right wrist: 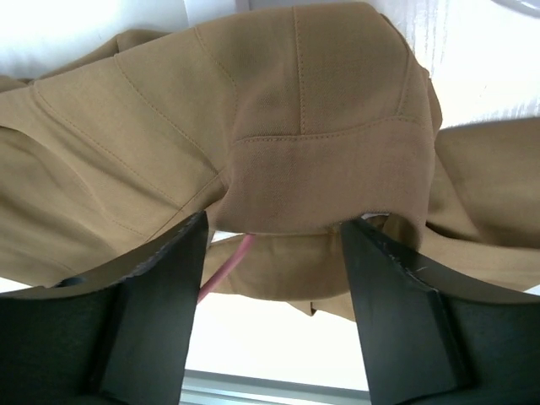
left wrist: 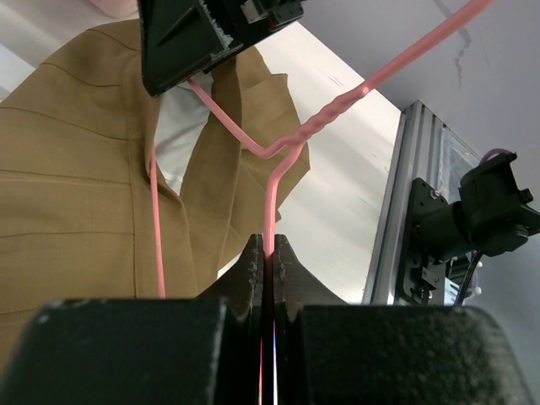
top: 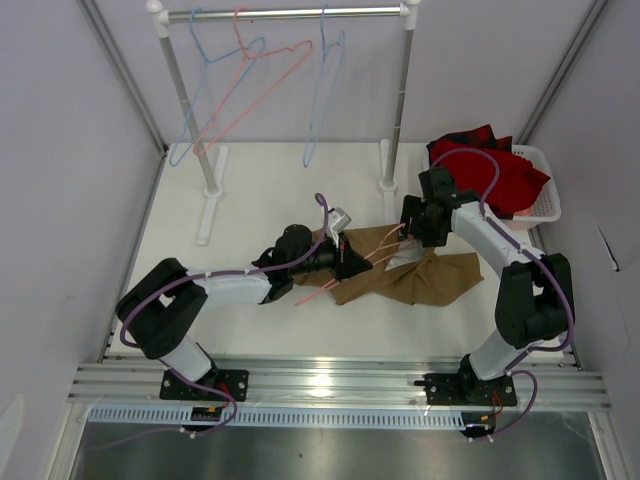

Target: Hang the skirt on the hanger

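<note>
The tan skirt (top: pixel 425 278) lies crumpled on the white table, right of centre. The pink wire hanger (top: pixel 372 248) lies partly inside it. My left gripper (top: pixel 350 262) is shut on the hanger's wire just below the twisted neck (left wrist: pixel 325 125). In the left wrist view the wire runs straight into the closed jaws (left wrist: pixel 272 246), and one arm of it crosses the skirt (left wrist: pixel 76 186). My right gripper (top: pixel 412 232) hovers over the skirt's waist. Its jaws (right wrist: pixel 274 245) stand wide apart, and a fold of the skirt's waistband (right wrist: pixel 321 177) hangs loose between the tips. A short piece of the hanger wire (right wrist: pixel 224 272) shows under that fold.
A white rail (top: pixel 290 14) at the back carries light blue hangers (top: pixel 325 90) and another pink one (top: pixel 255 85). A white basket (top: pixel 540 195) with red cloth (top: pixel 505 175) stands at the back right. An aluminium frame (top: pixel 340 382) runs along the near edge.
</note>
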Robot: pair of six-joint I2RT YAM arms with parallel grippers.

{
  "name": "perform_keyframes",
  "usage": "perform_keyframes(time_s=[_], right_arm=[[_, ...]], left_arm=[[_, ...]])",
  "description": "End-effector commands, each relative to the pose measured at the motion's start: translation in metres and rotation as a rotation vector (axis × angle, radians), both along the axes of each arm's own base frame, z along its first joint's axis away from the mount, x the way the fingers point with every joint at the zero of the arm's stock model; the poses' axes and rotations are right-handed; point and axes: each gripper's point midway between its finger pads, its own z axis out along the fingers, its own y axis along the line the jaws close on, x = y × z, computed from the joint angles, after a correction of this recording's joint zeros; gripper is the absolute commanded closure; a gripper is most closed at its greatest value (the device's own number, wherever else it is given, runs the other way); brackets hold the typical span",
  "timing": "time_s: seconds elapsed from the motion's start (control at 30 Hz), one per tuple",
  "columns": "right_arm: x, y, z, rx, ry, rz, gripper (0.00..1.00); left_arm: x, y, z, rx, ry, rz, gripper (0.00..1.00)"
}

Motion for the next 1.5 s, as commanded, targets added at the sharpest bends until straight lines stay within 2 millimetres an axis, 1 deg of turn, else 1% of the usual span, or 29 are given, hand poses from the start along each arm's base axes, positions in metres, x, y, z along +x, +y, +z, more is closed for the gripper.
perform_keyframes(time_s=[0.0, 0.2, 0.33, 0.4, 0.43, 0.5, 0.53, 0.57, 0.6, 0.63, 0.67, 0.7, 0.73, 0.77, 0.8, 0.83, 0.87, 0.9, 0.93, 0.97, 1.0, 1.07, 1.1, 1.17, 1.2, 1.23, 1.33, 1.37, 1.47], right_arm=[[0.007, -0.002, 0.022, 0.029, -0.080, -0.019, 0.28], [0.010, -0.005, 0.029, 0.044, -0.099, -0.034, 0.24], [0.011, -0.007, 0.043, 0.064, -0.151, -0.048, 0.22], [0.010, -0.009, 0.046, 0.076, -0.164, -0.061, 0.21], [0.013, -0.009, 0.055, 0.092, -0.203, -0.065, 0.20], [0.010, -0.012, 0.058, 0.107, -0.224, -0.091, 0.19], [0.013, -0.013, 0.063, 0.120, -0.255, -0.100, 0.18], [0.012, -0.014, 0.076, 0.137, -0.296, -0.107, 0.18], [0.010, -0.016, 0.074, 0.144, -0.304, -0.119, 0.17], [0.013, -0.017, 0.083, 0.159, -0.346, -0.128, 0.17], [0.010, -0.019, 0.095, 0.174, -0.392, -0.135, 0.17], [0.008, -0.021, 0.102, 0.187, -0.422, -0.146, 0.17], [0.008, -0.022, 0.102, 0.196, -0.453, -0.153, 0.16], [0.006, -0.023, 0.110, 0.210, -0.486, -0.155, 0.16], [0.005, -0.022, 0.133, 0.244, -0.576, -0.147, 0.16], [0.002, -0.022, 0.140, 0.259, -0.614, -0.142, 0.16], [-0.004, -0.017, 0.137, 0.282, -0.626, -0.112, 0.17], [-0.012, -0.014, 0.155, 0.315, -0.693, -0.082, 0.17], [-0.013, -0.009, 0.167, 0.340, -0.752, -0.044, 0.19], [-0.019, 0.001, 0.166, 0.354, -0.763, 0.002, 0.19], [-0.023, 0.005, 0.173, 0.350, -0.791, 0.024, 0.20], [-0.026, 0.015, 0.173, 0.310, -0.805, 0.086, 0.22], [-0.027, 0.024, 0.175, 0.289, -0.808, 0.107, 0.23], [-0.024, 0.034, 0.165, 0.241, -0.788, 0.142, 0.27], [-0.024, 0.043, 0.168, 0.237, -0.798, 0.161, 0.29], [-0.021, 0.045, 0.162, 0.216, -0.789, 0.159, 0.29], [-0.016, 0.055, 0.158, 0.199, -0.794, 0.184, 0.32], [-0.013, 0.057, 0.152, 0.188, -0.778, 0.187, 0.34], [-0.009, 0.063, 0.151, 0.190, -0.783, 0.204, 0.35]], left_arm=[[0.012, 0.003, 0.002, -0.003, 0.010, 0.048, 1.00], [0.015, 0.000, 0.001, -0.001, 0.068, 0.030, 1.00], [0.017, 0.000, 0.000, 0.029, 0.101, 0.030, 1.00], [0.017, 0.001, -0.003, 0.045, 0.113, 0.033, 1.00], [0.018, 0.000, -0.003, 0.048, 0.117, 0.033, 1.00], [0.019, 0.002, -0.008, 0.069, 0.132, 0.040, 1.00], [0.020, 0.003, -0.008, 0.073, 0.134, 0.045, 1.00], [0.020, 0.004, -0.010, 0.083, 0.141, 0.049, 1.00], [0.022, 0.005, -0.012, 0.091, 0.148, 0.057, 1.00], [0.022, 0.005, -0.014, 0.098, 0.153, 0.060, 1.00], [0.023, 0.007, -0.016, 0.109, 0.162, 0.066, 1.00], [0.024, 0.008, -0.017, 0.115, 0.165, 0.073, 1.00], [0.025, 0.008, -0.017, 0.116, 0.164, 0.076, 1.00], [0.025, 0.008, -0.017, 0.117, 0.165, 0.078, 1.00], [0.025, 0.009, -0.020, 0.130, 0.173, 0.083, 1.00], [0.026, 0.009, -0.019, 0.133, 0.173, 0.086, 1.00], [0.027, 0.009, -0.021, 0.139, 0.174, 0.090, 1.00], [0.029, 0.008, -0.018, 0.138, 0.170, 0.095, 1.00], [0.029, 0.010, -0.022, 0.157, 0.185, 0.103, 1.00], [0.031, 0.010, -0.023, 0.163, 0.184, 0.108, 1.00], [0.032, 0.010, -0.022, 0.165, 0.181, 0.108, 1.00], [0.033, 0.012, -0.025, 0.184, 0.187, 0.122, 1.00], [0.036, 0.012, -0.021, 0.184, 0.175, 0.130, 1.00], [0.037, 0.015, -0.022, 0.200, 0.178, 0.146, 1.00], [0.039, 0.015, -0.021, 0.207, 0.170, 0.156, 1.00], [0.040, 0.017, -0.021, 0.213, 0.166, 0.164, 1.00], [0.043, 0.020, -0.017, 0.230, 0.146, 0.184, 1.00], [0.043, 0.021, -0.017, 0.234, 0.142, 0.189, 1.00], [0.044, 0.022, -0.016, 0.255, 0.128, 0.199, 1.00]])
